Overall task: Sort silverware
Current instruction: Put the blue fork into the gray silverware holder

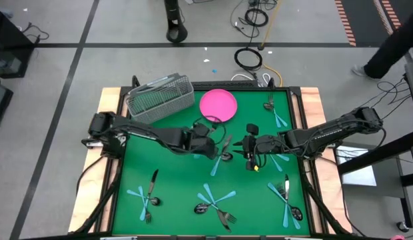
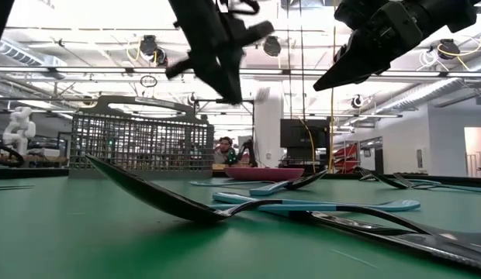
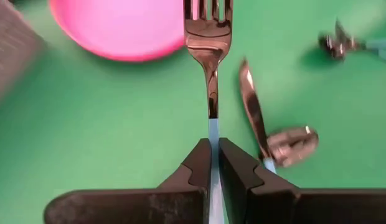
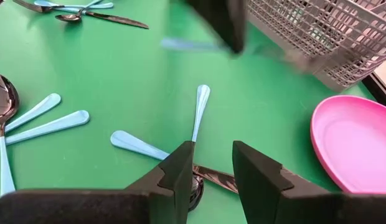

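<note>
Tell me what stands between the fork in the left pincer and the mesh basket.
Nothing visible does. The left pincer holds the blue-handled fork clear above the mat, near the pink plate. The basket sits beside the plate, with only bare green mat toward it. The right pincer waits on the other side.

The whole table is viewed from overhead; it is viewed level from mat height; close views are given from both wrists. The pink plate is shared by all.
</note>
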